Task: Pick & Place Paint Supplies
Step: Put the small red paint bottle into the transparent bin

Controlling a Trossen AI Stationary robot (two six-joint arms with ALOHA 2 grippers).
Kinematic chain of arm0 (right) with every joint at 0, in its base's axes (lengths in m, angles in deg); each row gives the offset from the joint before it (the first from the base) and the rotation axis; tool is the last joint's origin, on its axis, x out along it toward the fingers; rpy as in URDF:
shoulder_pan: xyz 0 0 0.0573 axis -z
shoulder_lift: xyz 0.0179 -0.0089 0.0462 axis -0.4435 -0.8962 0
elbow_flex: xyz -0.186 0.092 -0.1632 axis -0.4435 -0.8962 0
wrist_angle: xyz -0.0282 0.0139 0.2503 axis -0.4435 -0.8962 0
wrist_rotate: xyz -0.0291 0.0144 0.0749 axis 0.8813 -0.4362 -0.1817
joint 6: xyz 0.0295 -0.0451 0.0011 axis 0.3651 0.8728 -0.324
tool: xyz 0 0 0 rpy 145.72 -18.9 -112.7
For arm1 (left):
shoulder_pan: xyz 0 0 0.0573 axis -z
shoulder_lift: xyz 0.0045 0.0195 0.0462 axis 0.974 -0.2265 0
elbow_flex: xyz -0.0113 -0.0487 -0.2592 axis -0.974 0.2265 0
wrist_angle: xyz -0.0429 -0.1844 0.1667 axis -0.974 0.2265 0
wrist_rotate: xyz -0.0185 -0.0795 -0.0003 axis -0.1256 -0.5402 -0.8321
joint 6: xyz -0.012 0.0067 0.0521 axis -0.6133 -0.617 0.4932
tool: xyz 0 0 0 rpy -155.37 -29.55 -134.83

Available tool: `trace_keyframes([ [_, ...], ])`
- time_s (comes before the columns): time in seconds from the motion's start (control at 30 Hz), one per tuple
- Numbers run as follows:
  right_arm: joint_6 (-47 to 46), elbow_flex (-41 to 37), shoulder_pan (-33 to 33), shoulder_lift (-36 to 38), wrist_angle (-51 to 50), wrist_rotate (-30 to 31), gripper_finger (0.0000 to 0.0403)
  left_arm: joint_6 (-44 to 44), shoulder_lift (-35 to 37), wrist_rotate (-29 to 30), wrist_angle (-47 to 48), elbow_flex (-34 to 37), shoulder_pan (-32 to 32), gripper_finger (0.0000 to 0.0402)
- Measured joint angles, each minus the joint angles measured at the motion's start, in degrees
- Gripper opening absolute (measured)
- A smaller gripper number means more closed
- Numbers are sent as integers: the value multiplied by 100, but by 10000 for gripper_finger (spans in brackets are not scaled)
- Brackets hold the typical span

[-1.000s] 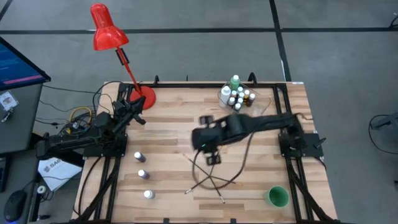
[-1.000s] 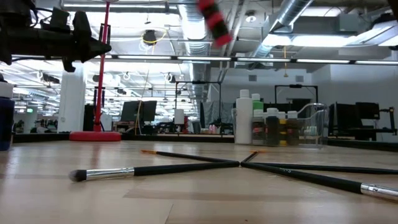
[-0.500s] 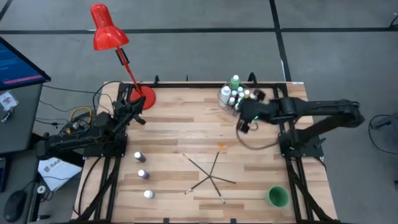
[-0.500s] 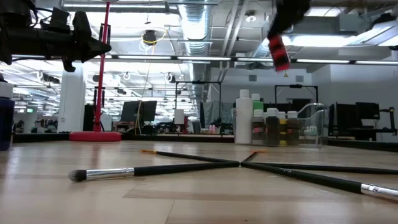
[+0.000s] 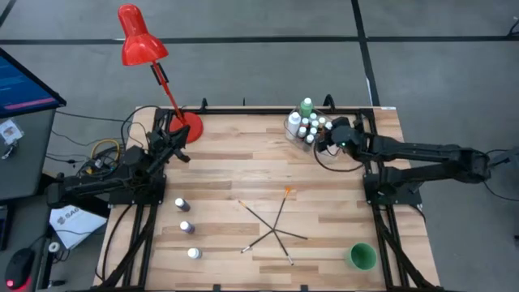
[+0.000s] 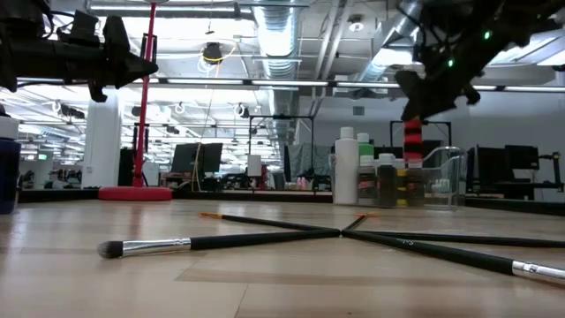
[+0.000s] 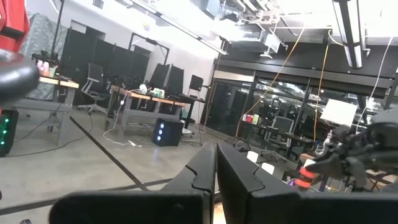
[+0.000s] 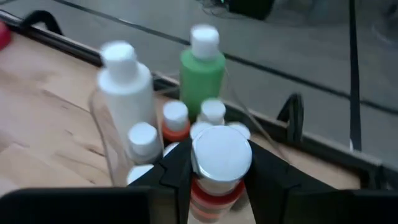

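Right gripper (image 8: 214, 171) clamped on a red paint bottle (image 8: 219, 163), hovering over the clear tub (image 5: 297, 127); left gripper (image 7: 216, 180) closed, parked.

The small bottles (image 5: 309, 130) in the tub (image 5: 293, 126) are big enough to count.

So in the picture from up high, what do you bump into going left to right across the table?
Left gripper → three loose paint bottles → crossed paintbrushes → clear tub of bottles → right gripper → green cup.
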Motion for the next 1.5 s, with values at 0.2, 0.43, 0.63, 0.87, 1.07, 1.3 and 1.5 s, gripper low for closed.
trace_keyframes([
  [0.2,-487,-294,211,-386,215,27,122,2,0,2,-2,0,0,8],
  [0.43,-468,-369,366,-973,691,29,112,0,0,2,-2,-1,2,8],
  [0.63,-451,-369,370,-1454,1074,33,127,0,0,2,-1,-1,1,8],
  [0.87,-491,-367,425,-1863,1249,47,123,0,0,1,-2,-2,0,8],
  [1.07,-412,-366,421,-1908,1337,40,128,0,0,2,0,0,2,8],
  [1.3,-385,-366,425,-1861,1383,42,189,0,0,2,0,0,0,8],
  [1.5,-384,-366,423,-1861,1384,45,218,0,0,2,0,0,1,8],
])
